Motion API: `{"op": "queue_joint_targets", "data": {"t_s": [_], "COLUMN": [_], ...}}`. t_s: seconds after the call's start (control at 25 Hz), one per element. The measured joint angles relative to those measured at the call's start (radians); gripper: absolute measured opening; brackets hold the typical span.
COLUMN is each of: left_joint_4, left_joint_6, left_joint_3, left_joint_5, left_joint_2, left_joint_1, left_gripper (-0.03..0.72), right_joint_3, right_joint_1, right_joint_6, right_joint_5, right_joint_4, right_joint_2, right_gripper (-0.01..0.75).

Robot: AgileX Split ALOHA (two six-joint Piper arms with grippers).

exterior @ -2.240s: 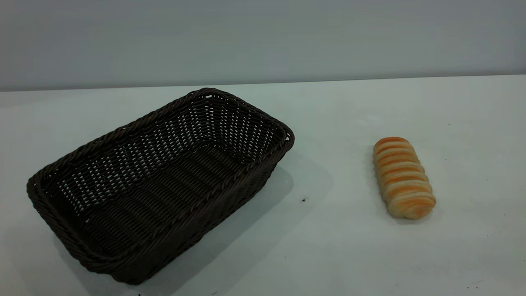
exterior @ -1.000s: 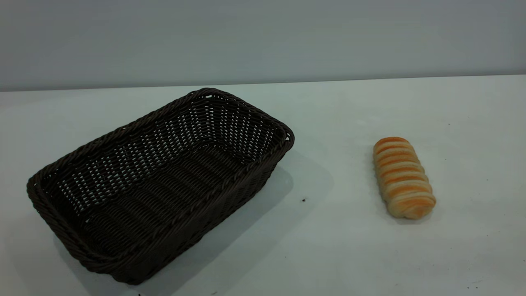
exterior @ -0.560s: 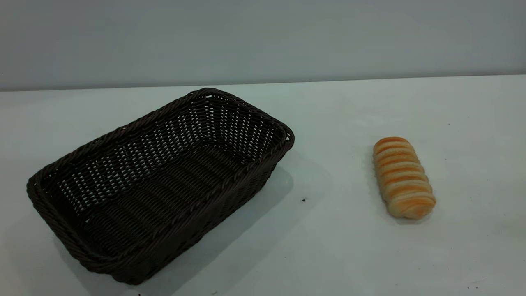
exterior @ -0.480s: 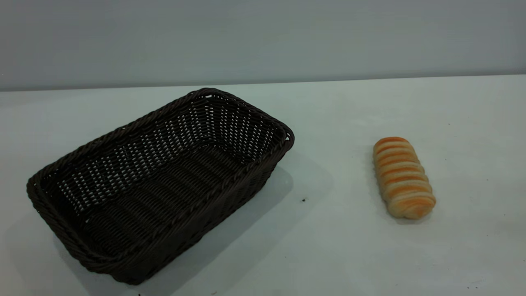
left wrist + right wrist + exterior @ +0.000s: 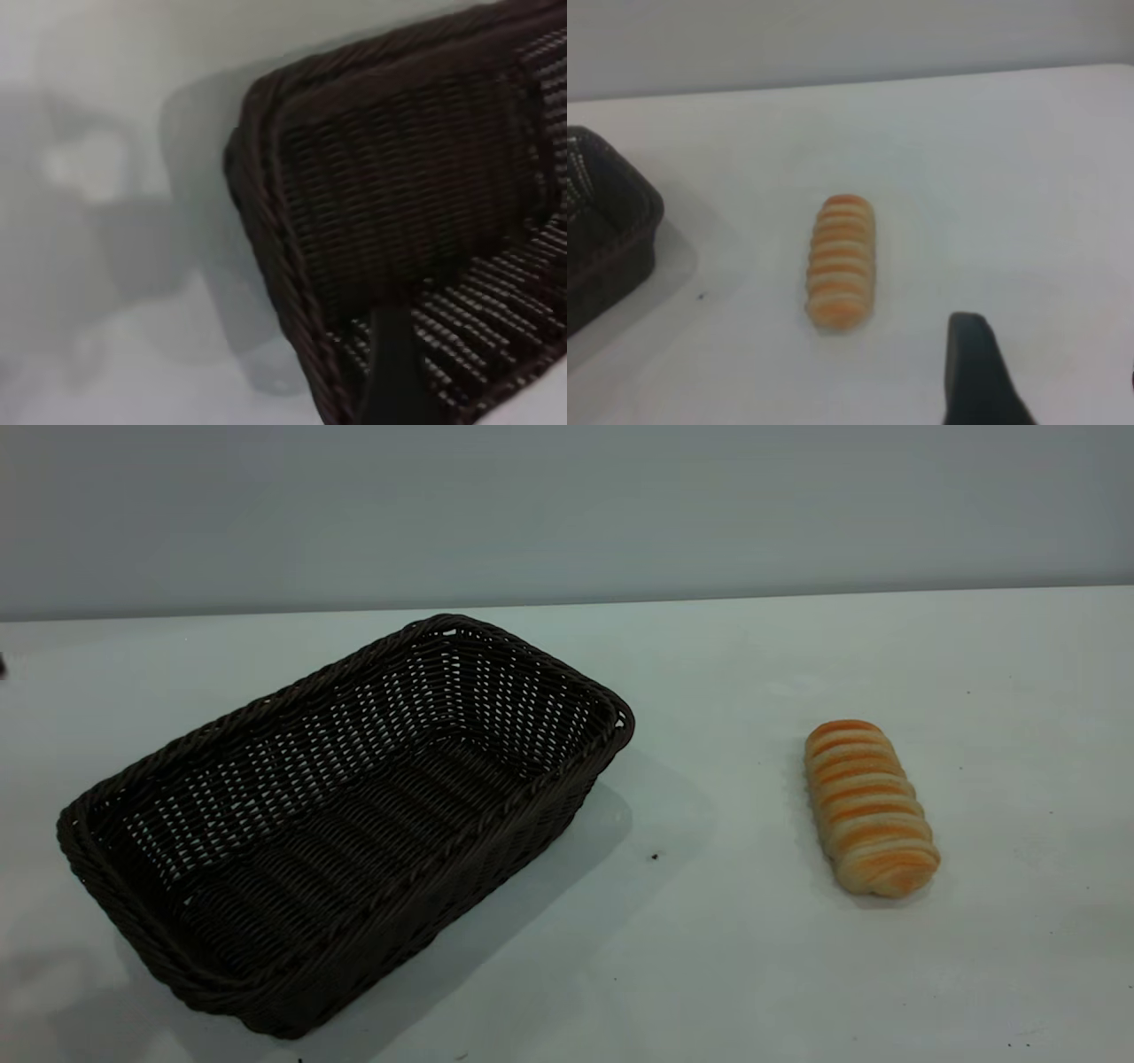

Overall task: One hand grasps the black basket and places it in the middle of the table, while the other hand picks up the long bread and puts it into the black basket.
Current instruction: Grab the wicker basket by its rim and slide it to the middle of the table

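black basket (image 5: 345, 815) and long bread (image 5: 868, 806) well apart — both on table (image 5: 709, 957).

Bare table (image 5: 709, 921) around long bread (image 5: 868, 808)

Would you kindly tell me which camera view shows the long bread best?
The exterior view: the long bread lies whole and close on the table, its crosswise stripes clear, well apart from the black basket. The right wrist view also shows it whole, but farther off and softer. The left wrist view shows only basket.
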Motion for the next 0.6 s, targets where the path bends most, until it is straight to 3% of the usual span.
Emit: {"op": "queue_joint_targets", "data": {"t_s": [0.28,0.6], "left_joint_4": [-0.006,-0.007], "left_joint_6": [0.006,0.007], "left_joint_3": [0.000,0.000], "left_joint_5": [-0.091,-0.106], "left_joint_2": [0.132,0.245], "left_joint_1": [0.000,-0.002], "left_gripper": [0.526,0.526], "right_joint_3": [0.000,0.000], "right_joint_1": [0.000,0.000], "right_joint_6": [-0.009,-0.016], "right_joint_5": [-0.019,-0.028], "right_joint_4": [0.003,0.003], "right_joint_2": [0.000,0.000], "right_gripper": [0.399,0.399]}}
